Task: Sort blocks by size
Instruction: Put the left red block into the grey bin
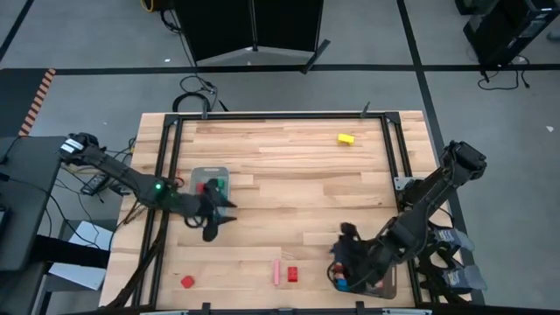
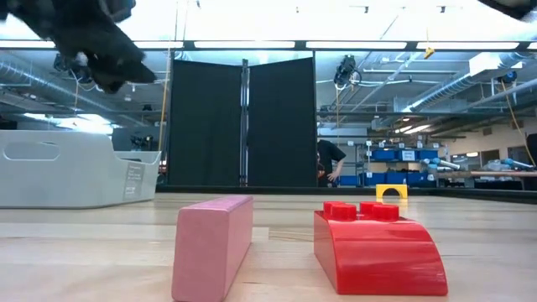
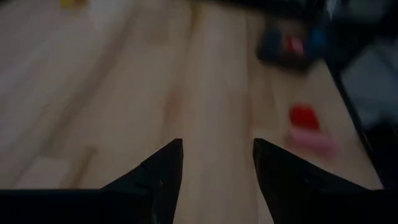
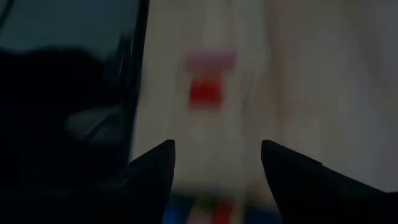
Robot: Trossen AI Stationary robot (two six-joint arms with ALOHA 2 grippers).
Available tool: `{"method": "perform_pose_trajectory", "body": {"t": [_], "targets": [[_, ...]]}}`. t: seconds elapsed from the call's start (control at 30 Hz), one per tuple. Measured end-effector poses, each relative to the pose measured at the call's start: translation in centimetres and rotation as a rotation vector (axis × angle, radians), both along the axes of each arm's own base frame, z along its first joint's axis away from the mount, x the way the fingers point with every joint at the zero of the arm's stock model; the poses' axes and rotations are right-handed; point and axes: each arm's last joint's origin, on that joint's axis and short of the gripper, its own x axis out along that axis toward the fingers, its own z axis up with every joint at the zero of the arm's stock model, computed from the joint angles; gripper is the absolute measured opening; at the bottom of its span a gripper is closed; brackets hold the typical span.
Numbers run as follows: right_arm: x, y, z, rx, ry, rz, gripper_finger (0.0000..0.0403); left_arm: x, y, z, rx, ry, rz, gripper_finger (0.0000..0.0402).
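Blocks lie scattered on the wooden table: a pink bar [image 1: 276,273] and a red block [image 1: 292,274] side by side near the front edge, another red block [image 1: 187,281] at the front left, and a yellow one [image 1: 346,138] far back. Red and green blocks sit in the left grey tray [image 1: 210,171]; blue and red blocks [image 1: 338,281] sit in the right tray [image 1: 389,289]. My left gripper [image 1: 219,219] hovers open just right of the left tray, at its front end. My right gripper [image 1: 339,256] hovers open at the right tray's left end, with nothing between its fingers [image 4: 155,168].
The table's black frame rails [image 1: 166,175] run along its edges. Bare wood lies between the two trays. In the low view the pink bar [image 2: 214,243] and red block [image 2: 377,243] stand close; a person [image 2: 331,159] shows in the room behind.
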Motion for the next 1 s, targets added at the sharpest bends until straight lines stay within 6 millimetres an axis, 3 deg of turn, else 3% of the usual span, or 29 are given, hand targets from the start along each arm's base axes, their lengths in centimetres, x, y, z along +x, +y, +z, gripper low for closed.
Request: {"method": "perform_pose_trajectory", "body": {"t": [0.23, 0.43, 0.7, 0.83, 1.0], "targets": [[4.1, -2.2, 2.1, -0.258, -0.35, 0.084, 0.0245, 1.4, -4.6, 1.7, 0.096, 0.474, -0.182, 0.0206], [7.5, -5.4, 3.9, -0.305, -0.542, 0.167, 0.0255, 1.8, -9.4, -0.1, 0.099, 0.801, -0.277, 0.025], [9.1, -8.6, 3.9, -0.291, -0.537, 0.188, 0.0266, 0.1, -14.2, -3.3, 0.107, 1.022, -0.331, 0.0338], [9.2, -8.9, 3.9, -0.293, -0.535, 0.182, 0.0266, -0.9, -15.5, -3.3, 0.066, 1.051, -0.328, 0.0362], [9.2, -9.0, 3.9, -0.293, -0.535, 0.181, 0.0265, -2.3, -17.3, -2.6, 0.02, 1.022, -0.352, 0.0361]]}}
